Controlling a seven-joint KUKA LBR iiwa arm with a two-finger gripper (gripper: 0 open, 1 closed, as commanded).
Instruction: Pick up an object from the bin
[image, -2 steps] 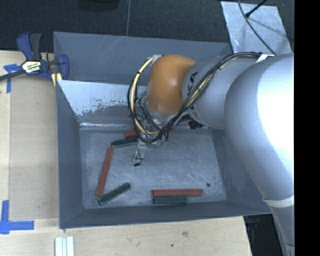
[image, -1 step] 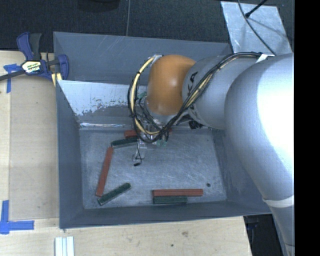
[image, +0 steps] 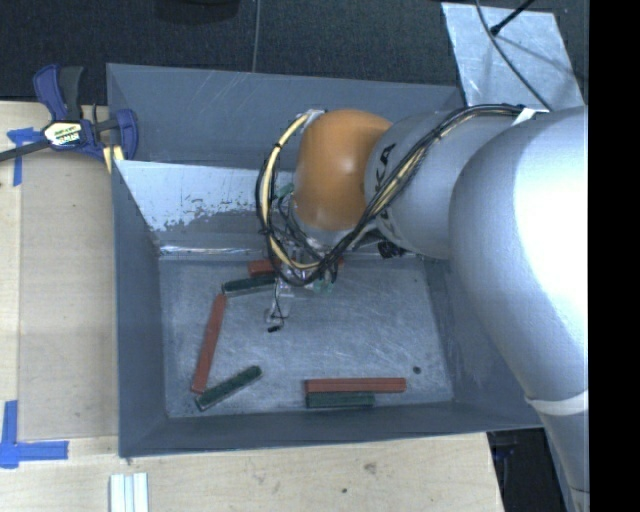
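My gripper (image: 276, 314) hangs below the wrist over the bin's floor, left of the middle and towards the back. Just to its upper left lies a dark green stick (image: 249, 285), with a short reddish-brown piece (image: 261, 268) behind it, partly hidden by the wrist cables. Whether the green stick touches the gripper is unclear. A long reddish-brown stick (image: 209, 344) lies slanted on the floor to the gripper's lower left.
A second dark green stick (image: 228, 387) lies near the front left corner. Along the front wall a reddish-brown stick (image: 355, 384) rests beside another dark green one (image: 340, 401). The arm and its orange cover overhang the bin's back right.
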